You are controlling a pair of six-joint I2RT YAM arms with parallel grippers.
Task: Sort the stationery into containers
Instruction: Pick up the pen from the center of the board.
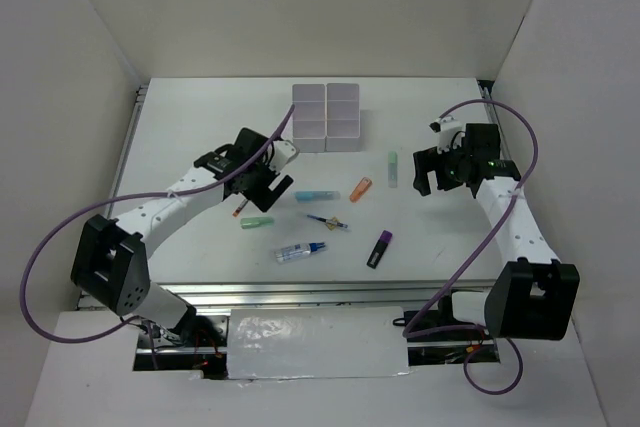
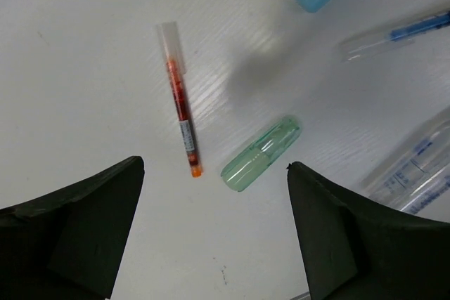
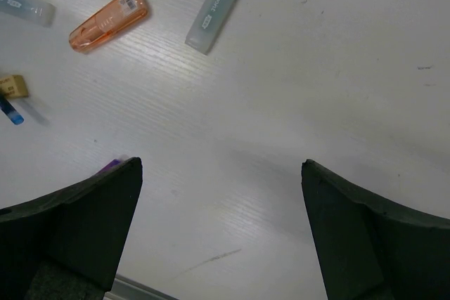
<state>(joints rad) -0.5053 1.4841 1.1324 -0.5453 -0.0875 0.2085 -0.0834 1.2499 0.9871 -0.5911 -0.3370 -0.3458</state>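
Top view first. The bins (image 1: 327, 117) stand at the far middle of the table (image 1: 190, 117), and the stationery lies loose on the near side of them. Closest to the bins, off their near right, is a pale green marker (image 1: 393, 169). Next out come the orange marker (image 1: 361, 189) and the light-blue marker (image 1: 317, 195). Further from the bins lie the thin dark pen (image 1: 327, 221) and the green marker (image 1: 257, 222). Furthest out are the white tube (image 1: 300, 252) and the purple marker (image 1: 379, 249). The left gripper (image 1: 255, 187) hangs just near-left of the bins, and the right gripper (image 1: 425, 172) hangs well off to their near right.

Over to the left wrist view. The left gripper's jaws are spread wide and grip nothing. Below them the green marker and a thin red pen (image 2: 179, 107) lie close together without touching. The light-blue marker pokes in at the top edge and the white tube shows at the right edge.

Now the right wrist view. The right gripper's jaws are wide apart too, with only bare table between them. Beyond them are the orange marker and the pale green marker. A tiny tan block (image 3: 13, 86) sits at the left edge, and a sliver of the purple marker peeps from behind one finger.
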